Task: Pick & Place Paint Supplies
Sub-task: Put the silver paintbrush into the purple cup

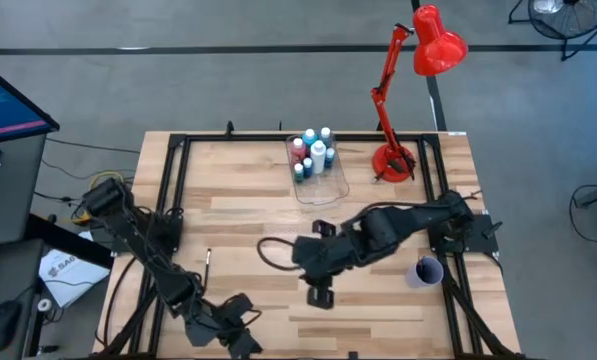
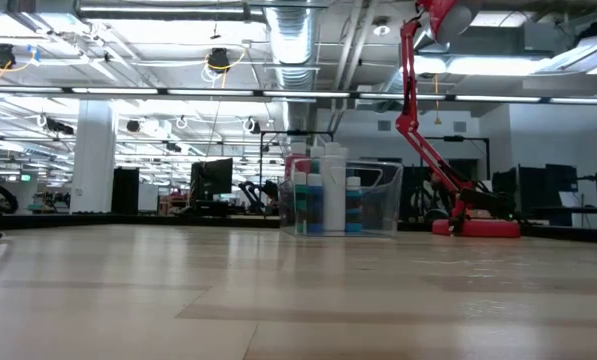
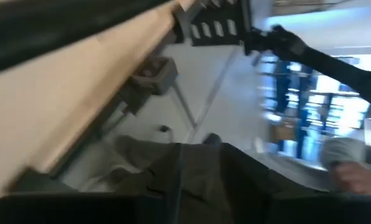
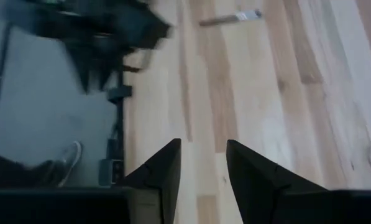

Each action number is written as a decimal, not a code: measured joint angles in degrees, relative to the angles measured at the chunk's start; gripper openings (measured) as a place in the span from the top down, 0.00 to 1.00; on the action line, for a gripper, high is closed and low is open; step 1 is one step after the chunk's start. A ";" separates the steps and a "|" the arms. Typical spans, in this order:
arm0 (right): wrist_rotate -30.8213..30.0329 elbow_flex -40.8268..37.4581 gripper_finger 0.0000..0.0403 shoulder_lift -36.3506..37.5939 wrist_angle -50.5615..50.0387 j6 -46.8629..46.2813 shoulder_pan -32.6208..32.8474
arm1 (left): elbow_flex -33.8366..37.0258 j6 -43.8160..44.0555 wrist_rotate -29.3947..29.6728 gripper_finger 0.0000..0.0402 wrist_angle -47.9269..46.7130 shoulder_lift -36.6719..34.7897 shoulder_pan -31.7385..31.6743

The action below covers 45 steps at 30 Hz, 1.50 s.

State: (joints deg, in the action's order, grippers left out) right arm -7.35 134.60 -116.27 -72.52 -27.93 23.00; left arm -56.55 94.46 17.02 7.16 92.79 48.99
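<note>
Looking past your right claw (image 4: 201, 165), you are seeing two dark fingers standing a little apart with bare wood between them, holding nothing. In the high view that claw (image 1: 321, 296) is hanging over the middle of the table (image 1: 378, 310), pointing toward the left side. A thin dark paintbrush (image 4: 229, 18) with a pale metal band near one end is lying flat on the planks ahead of it; from above the paintbrush (image 1: 207, 262) is sitting on the left half of the table, well apart from the claw. Your left claw (image 1: 240, 340) is reaching at the near edge of the table, and its fingers are a little apart, though whether they are moving you cannot tell. Farther back, the paint bottles (image 1: 313, 152), white, light blue, blue-green and one pink-red, are standing upright together inside the clear box (image 1: 328, 188). A purple cup (image 1: 427, 270) is resting near the right arm, and a red lamp (image 1: 418, 60) is standing at the far right.
</note>
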 joint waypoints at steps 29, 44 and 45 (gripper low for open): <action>1.86 -27.53 0.70 15.38 35.79 14.27 7.12 | -3.25 23.77 -1.61 0.99 -46.17 -5.39 -6.31; 3.12 -45.13 0.70 24.92 50.00 5.74 4.06 | 5.08 35.78 -2.97 0.99 -71.91 -17.76 -6.92; 3.23 -45.14 0.70 24.91 50.12 5.85 4.29 | 5.53 35.86 -1.17 0.99 -72.20 -19.02 -6.94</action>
State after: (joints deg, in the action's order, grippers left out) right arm -4.12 89.46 -91.36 -22.40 -22.08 27.29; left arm -51.02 130.32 15.85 -65.04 73.77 42.05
